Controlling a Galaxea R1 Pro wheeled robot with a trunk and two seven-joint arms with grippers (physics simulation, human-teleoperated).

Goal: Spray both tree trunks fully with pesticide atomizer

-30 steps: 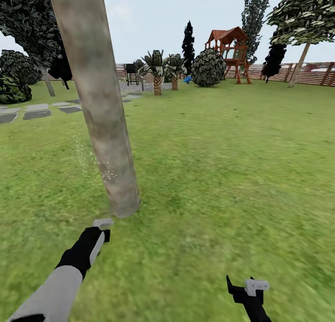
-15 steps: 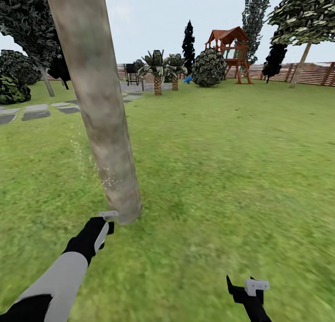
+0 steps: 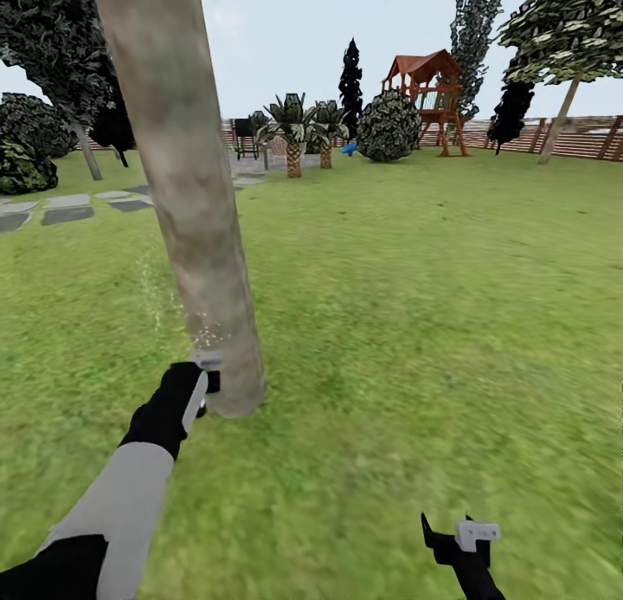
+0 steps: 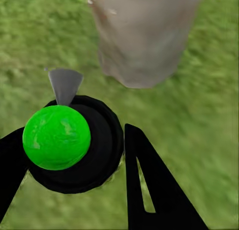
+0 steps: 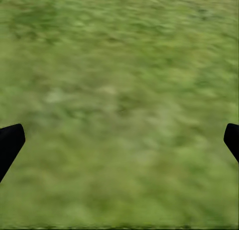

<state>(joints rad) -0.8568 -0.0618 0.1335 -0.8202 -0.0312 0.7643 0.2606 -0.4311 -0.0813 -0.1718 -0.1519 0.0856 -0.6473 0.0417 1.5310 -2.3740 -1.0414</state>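
A thick pale grey-beige tree trunk point(image 3: 186, 202) rises from the grass floor point(image 3: 415, 323) at the left of the head view. My left gripper point(image 3: 204, 377) is right at the trunk's base, almost touching it. It is shut on the pesticide atomizer point(image 4: 57, 137), a bright green ball in a black ring with a grey nozzle point(image 4: 64, 83) aimed at the trunk base point(image 4: 142, 46). Fine white spray specks point(image 3: 206, 330) float against the lower bark. My right gripper point(image 3: 459, 538) hangs low at the right, open over bare grass point(image 5: 119, 105).
Grey stepping stones point(image 3: 69, 207) lie to the left. Far back stand palms point(image 3: 292, 137), a round bush point(image 3: 388, 125), a red play tower point(image 3: 428, 93) and a slat fence point(image 3: 588, 137). Another pale-trunked tree point(image 3: 558, 115) leans at the far right. Open lawn spreads to the right.
My left arm has reached forward, carrying the atomizer from a little short of the trunk up to its base. Spray specks persist on the bark. The right gripper has stayed put.
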